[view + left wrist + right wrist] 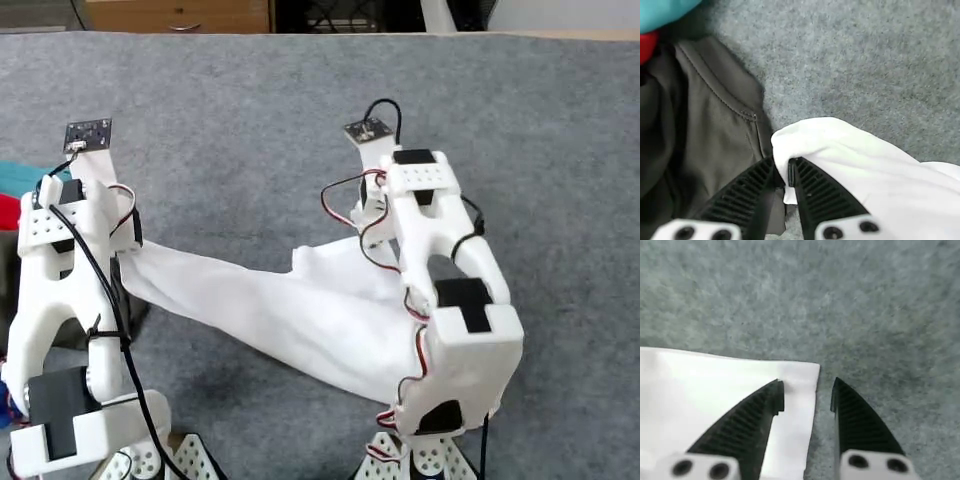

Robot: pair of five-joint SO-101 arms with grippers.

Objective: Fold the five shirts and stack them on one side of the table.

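Observation:
A white shirt (290, 310) lies stretched across the grey table between the two arms. My left gripper (786, 172) is shut on one bunched end of the white shirt (840, 150), held just over a dark grey shirt (700, 140). My right gripper (807, 392) stands open over a corner of the white shirt (715, 385); one finger is above the cloth and the other above bare table beside the shirt's edge. In the high view the left arm (70, 240) is at the shirt's left end and the right arm (430, 230) at its right end.
A pile of shirts sits at the table's left edge: teal (665, 12), red (647, 45) and dark grey. The grey felt table (250, 120) stretches wide beyond the arms. A wooden cabinet (180, 15) stands past the far edge.

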